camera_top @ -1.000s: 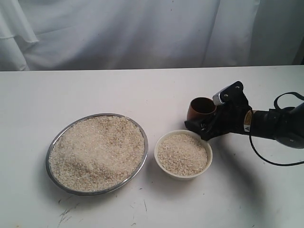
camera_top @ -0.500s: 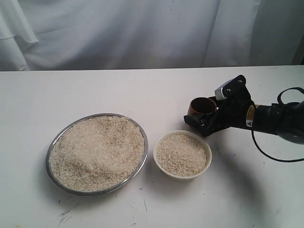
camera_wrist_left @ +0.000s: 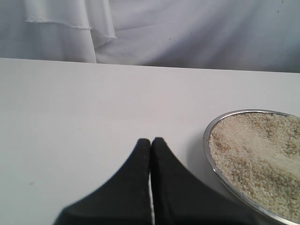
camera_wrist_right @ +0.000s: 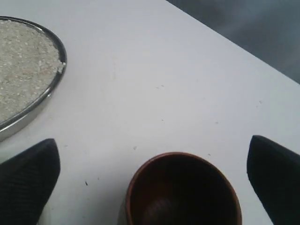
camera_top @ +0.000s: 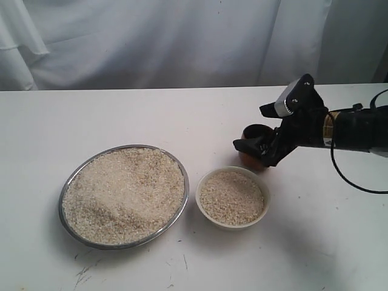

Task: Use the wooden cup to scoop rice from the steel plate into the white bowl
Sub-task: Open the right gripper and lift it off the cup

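Right wrist view: right gripper (camera_wrist_right: 152, 145) spread wide, glossy reddish-brown wooden cup (camera_wrist_right: 183, 192) upright between its fingers, clear of both. Exterior view hides that gap. It shows the cup just behind the small cream-white bowl (camera_top: 233, 225), with off-white rice grains (camera_top: 124, 194) heaped in the wide shiny steel plate (camera_top: 60, 209). Left gripper (camera_wrist_left: 151, 145) pinched closed, empty, seen only in the left wrist view.

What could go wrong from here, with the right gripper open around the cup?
The cup stands upright between the open right gripper's fingers; an off-centre move could clip and topple it. It stands close beside the bowl, which is well filled with rice, so a knock could scatter grains on the table.
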Motion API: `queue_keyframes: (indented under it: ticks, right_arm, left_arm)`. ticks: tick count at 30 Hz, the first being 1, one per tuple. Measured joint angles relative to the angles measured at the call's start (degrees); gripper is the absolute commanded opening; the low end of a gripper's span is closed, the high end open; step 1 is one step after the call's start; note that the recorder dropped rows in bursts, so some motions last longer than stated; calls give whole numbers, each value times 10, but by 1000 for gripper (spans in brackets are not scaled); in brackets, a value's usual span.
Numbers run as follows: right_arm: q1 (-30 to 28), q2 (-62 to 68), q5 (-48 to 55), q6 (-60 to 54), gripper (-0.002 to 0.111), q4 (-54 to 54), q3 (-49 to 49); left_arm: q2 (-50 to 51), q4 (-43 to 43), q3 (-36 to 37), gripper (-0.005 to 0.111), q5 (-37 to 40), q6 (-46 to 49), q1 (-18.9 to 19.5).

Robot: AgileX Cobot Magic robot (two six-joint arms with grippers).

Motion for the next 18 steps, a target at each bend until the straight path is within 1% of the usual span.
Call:
queue_keyframes:
  ticks: [10, 12, 16, 18]
  right_arm:
    - [7, -52, 5, 25, 100, -91, 0]
    - [20, -63, 25, 27, 100, -123, 0]
    - [66, -88, 100, 47, 100, -227, 0]
    - [90, -99, 141, 40, 100, -248, 0]
  left_arm:
    - [0, 0, 0, 0, 0, 0, 0]
    - [0, 0, 0, 0, 0, 0, 0]
    - [0, 0, 0, 0, 0, 0, 0]
    - [0, 0, 0, 0, 0, 0, 0]
